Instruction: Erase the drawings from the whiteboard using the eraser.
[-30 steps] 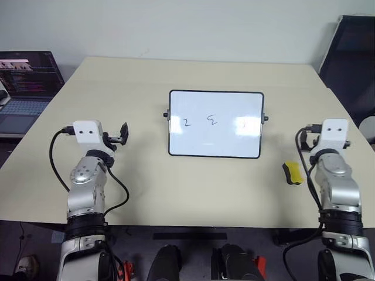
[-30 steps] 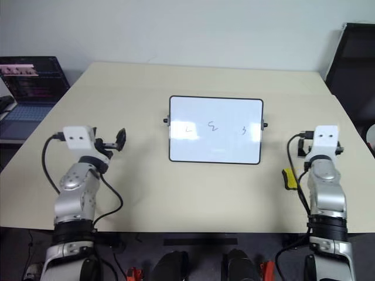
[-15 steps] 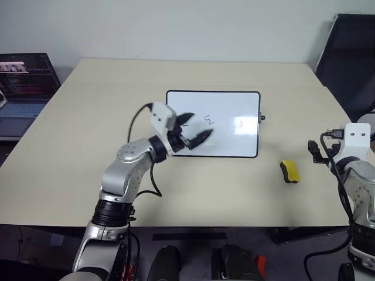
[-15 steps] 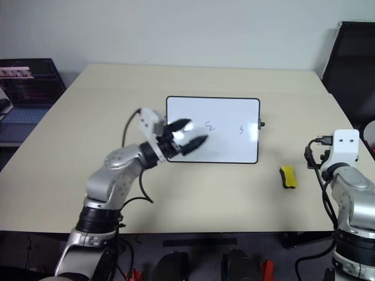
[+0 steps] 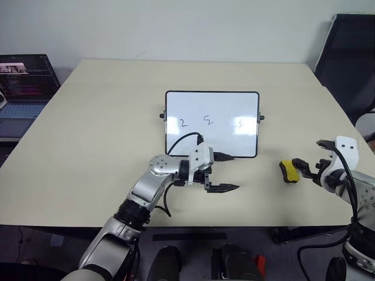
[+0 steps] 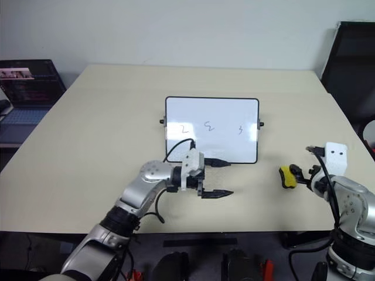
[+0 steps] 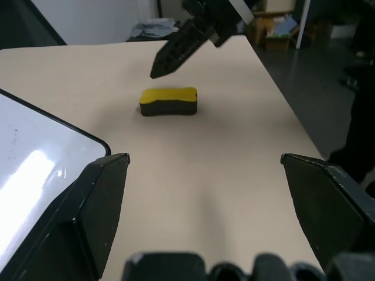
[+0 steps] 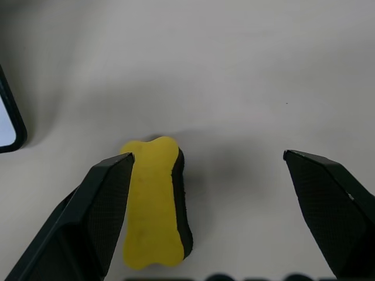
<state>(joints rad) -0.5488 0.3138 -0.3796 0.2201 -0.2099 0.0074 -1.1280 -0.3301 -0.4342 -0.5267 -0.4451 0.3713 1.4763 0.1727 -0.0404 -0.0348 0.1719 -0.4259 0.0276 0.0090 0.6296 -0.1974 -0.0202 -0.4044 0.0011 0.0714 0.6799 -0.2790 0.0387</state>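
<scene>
While the table [image 5: 105, 117] lies broad and pale under everything, the board [image 5: 211, 102] sits flat near its middle, drawings [image 5: 209, 120] unwiped — three small marks in a row; the eraser [image 5: 288, 171] lies on the table well to the right of the board, yellow side up, apart from both grippers; the left gripper [image 5: 225, 172] hangs just in front of the board's near edge, pointing right, fingers spread and holding nothing; the right gripper [image 5: 307, 169] sits just beside the eraser, fingers wide apart and bare

Largest risk, as I judge it — the left arm lies across the space before the board, so a wiping stroke by the right arm could strike it; a hard press might also slide the board, since nothing pins it; next, the right wrist view shows the eraser off-centre, against one finger [image 8: 88, 222], so closing now could nudge or spin it away rather than clamp it; smallest, a grip on the black felt side would leave the wrong face toward the marks
</scene>
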